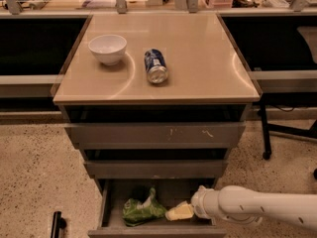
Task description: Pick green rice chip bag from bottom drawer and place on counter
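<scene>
**A:** Status?

**B:** Tool (177,212) is down inside the bottom drawer (105,206), just right of the green rice chip bag (141,210), with its tip at or almost at the bag's edge. Can't tell how far open it is or whether it has hold of anything. The bag lies crumpled, left of centre in the drawer, one corner poking up.

**A:** Risks?

**B:** My read:
- The foil is slick and creased, so a pinch on a loose fold could slip off during the lift.
- The approach is side-on, so the tool may shove the bag toward the left wall instead of catching it.
- The middle drawer (156,168) front overhangs the opening. A straight lift could snag the bag or the white arm (257,207). Probably needs to back out first.
- On the counter (203,58), the white bowl (107,48) and blue soda can (156,66) sit on the left half. The can lies on its side and could roll if bumped. Dropping the bag on the right looks safer.

**A:** Readable labels?

**B:** None. The can has white marks on blue, illegible. Nothing legible on the bag.
</scene>
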`<action>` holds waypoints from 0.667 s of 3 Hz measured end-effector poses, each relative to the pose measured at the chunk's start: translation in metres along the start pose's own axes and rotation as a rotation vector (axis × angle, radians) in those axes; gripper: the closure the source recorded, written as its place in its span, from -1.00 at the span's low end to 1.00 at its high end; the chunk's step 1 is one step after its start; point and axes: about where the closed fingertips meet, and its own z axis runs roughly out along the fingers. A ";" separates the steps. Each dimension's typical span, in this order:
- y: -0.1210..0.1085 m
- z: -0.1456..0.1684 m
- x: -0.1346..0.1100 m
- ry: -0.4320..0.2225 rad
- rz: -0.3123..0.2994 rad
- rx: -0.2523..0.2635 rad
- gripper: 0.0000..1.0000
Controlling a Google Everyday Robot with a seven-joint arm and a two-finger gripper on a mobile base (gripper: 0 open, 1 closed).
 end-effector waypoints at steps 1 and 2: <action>-0.014 0.030 0.011 -0.030 0.048 -0.068 -1.00; -0.031 0.057 0.012 -0.049 0.071 -0.129 -1.00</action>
